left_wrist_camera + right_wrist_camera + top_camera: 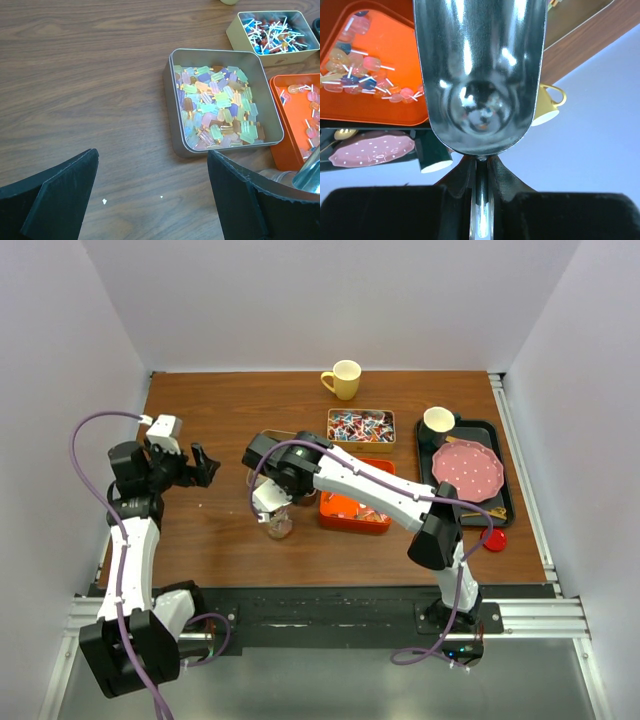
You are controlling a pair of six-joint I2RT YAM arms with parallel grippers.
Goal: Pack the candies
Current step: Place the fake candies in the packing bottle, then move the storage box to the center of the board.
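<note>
Pastel candies fill a grey square tin. Red-blue-white candies lie in a gold tin behind it, also in the left wrist view. Orange-pink candies sit in an orange tin. My right gripper is shut on the handle of a metal scoop, which shows no candy in its bowl and hangs over a small glass jar. My left gripper stands open above bare wood, left of the pastel tin, with nothing between its fingers.
A yellow mug stands at the back. A black tray on the right carries a pink dotted plate and a dark green cup. A small red lid lies by the tray's near corner.
</note>
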